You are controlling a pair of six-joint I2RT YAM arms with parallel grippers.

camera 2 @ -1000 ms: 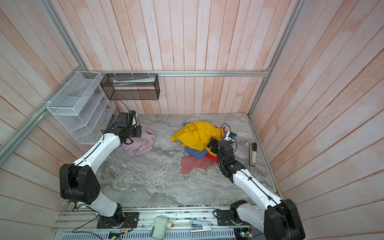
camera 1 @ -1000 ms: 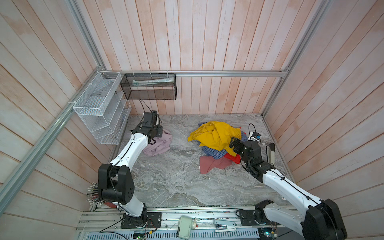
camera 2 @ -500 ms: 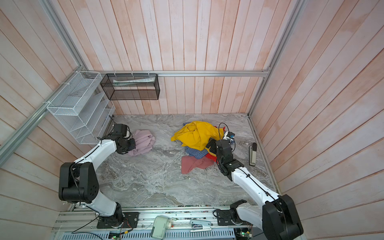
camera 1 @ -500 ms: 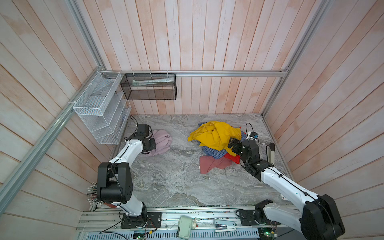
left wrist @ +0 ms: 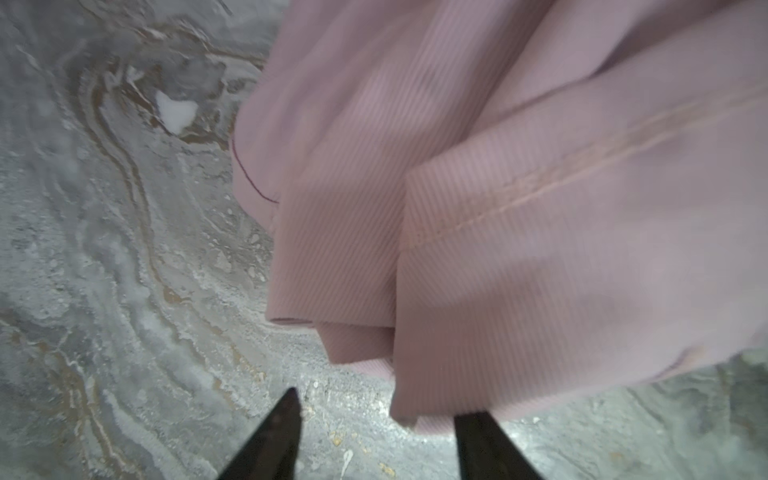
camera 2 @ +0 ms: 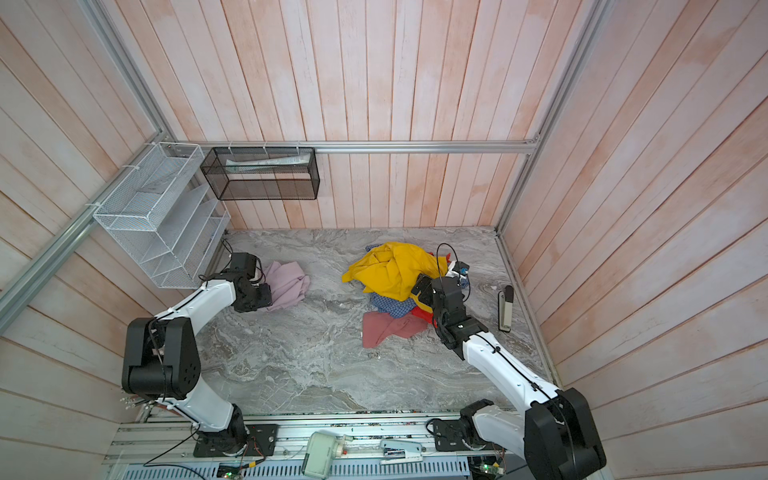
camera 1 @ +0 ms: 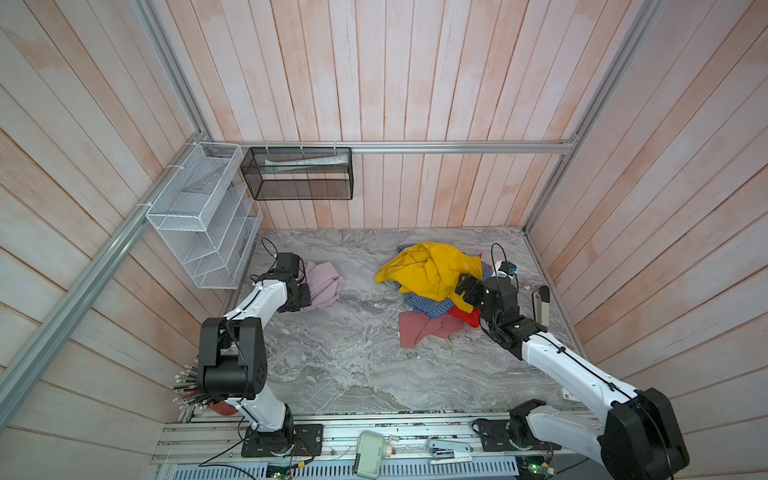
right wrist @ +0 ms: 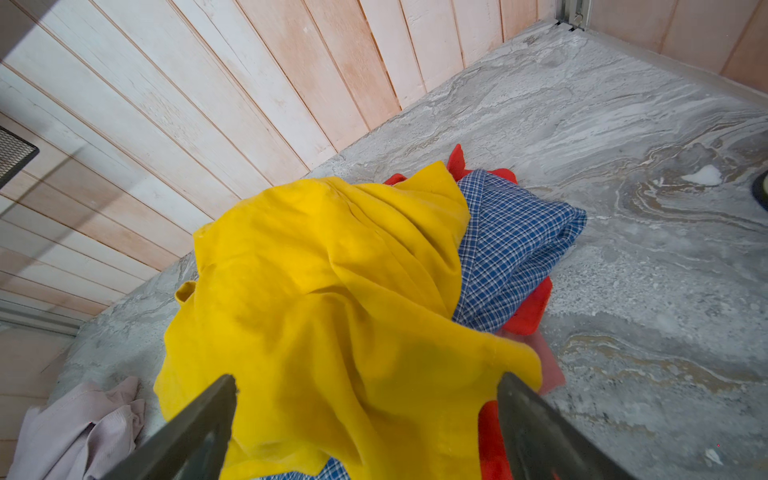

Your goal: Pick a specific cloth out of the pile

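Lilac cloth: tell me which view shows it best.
A top view: the lilac cloth lies almost whole, apart from the pile. The left wrist view crops it close and blurred; the right wrist view catches only a part.

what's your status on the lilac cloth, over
Left gripper open beside the cloth. Right gripper open above the pile, yellow garment on top. Cloth down on the table, apart from the pile. Nothing in the way.

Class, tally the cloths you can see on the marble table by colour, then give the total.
Pale lilac-pink ribbed cloth: 1
Mustard-yellow garment: 1
Blue checked fabric: 1
Bright red cloth: 1
Dusty rose-red cloth: 1
Total: 5
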